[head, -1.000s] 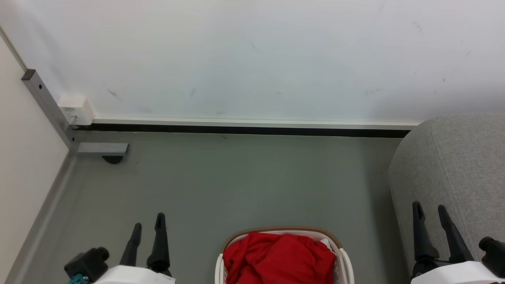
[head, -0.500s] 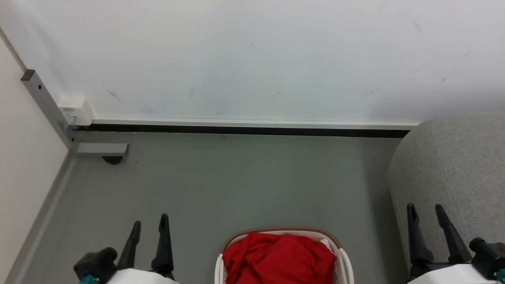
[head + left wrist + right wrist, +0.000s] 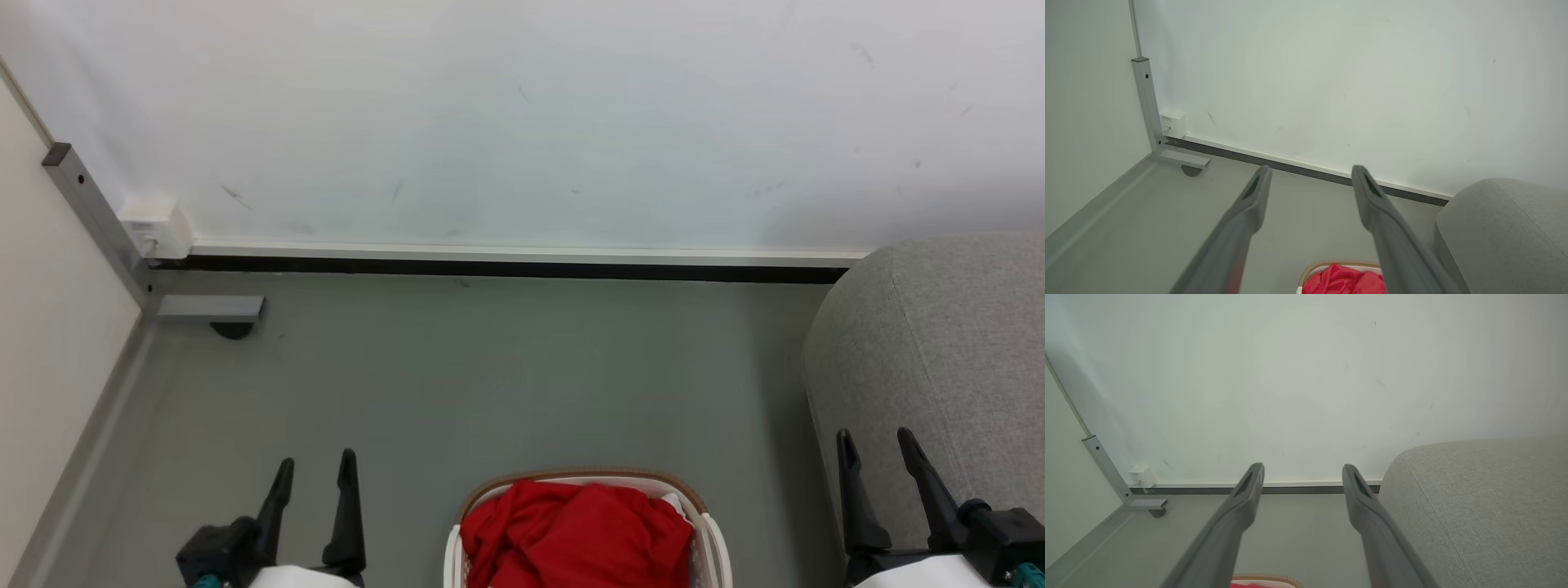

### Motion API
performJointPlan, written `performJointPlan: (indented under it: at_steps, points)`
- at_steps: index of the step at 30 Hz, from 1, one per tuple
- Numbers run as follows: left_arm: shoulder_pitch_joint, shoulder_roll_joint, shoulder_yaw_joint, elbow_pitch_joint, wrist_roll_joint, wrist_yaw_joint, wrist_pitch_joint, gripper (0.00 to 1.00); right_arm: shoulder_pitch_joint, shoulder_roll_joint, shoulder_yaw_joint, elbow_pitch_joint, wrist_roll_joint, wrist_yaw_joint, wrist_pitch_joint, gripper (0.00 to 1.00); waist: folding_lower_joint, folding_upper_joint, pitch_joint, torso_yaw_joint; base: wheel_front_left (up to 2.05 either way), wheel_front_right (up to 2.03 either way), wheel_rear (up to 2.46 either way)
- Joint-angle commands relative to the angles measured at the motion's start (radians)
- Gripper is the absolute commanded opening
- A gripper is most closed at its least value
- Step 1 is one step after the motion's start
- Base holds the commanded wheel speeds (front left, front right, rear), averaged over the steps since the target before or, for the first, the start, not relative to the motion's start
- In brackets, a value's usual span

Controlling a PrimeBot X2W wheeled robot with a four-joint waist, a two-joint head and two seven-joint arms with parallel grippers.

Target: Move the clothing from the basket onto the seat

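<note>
Jaws on the left gripper (image 3: 317,460) and right gripper (image 3: 873,435) stand wide and empty; the clothing (image 3: 575,531), heaped in the basket (image 3: 571,474) on the floor near the seat (image 3: 939,343), looks light and limp, best pinched at a raised fold.

A bare indoor room is shown, more a test space or mock-up than a lived-in home. The upper half of the head view is taken up by a plain white wall (image 3: 522,122), scuffed with small dark marks and finished at the bottom by a white skirting strip (image 3: 522,253). Below it a smooth grey floor (image 3: 490,384) is laid. At the left edge a cream partition panel (image 3: 49,343) is carried on a grey metal post (image 3: 94,220), whose foot rests on a small dark caster (image 3: 233,330). A white plastic box (image 3: 155,227) is fixed beside the post. A domestic note is given by a grey upholstered seat (image 3: 947,343) at the right edge and, at the bottom centre, a laundry basket (image 3: 571,475) heaped with red clothing (image 3: 571,531).
</note>
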Motion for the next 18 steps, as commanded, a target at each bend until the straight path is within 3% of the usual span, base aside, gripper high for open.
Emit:
performJointPlan:
  at_steps: [1, 18]
  points:
    - [0.004, 0.009, 0.003, 0.003, 0.033, 0.0, -0.01, 1.0, 0.003, 0.001, -0.003, 0.002, -0.026, -0.002, -0.01, 1.0, 0.0, 0.0, 0.0, -0.001, 0.0, 0.0, 0.0]
    - [0.007, 0.009, 0.018, 0.039, 0.161, -0.003, -0.041, 1.0, 0.001, 0.004, -0.026, 0.039, -0.087, -0.002, -0.04, 1.0, 0.0, 0.0, -0.001, 0.0, 0.0, 0.0, 0.0]
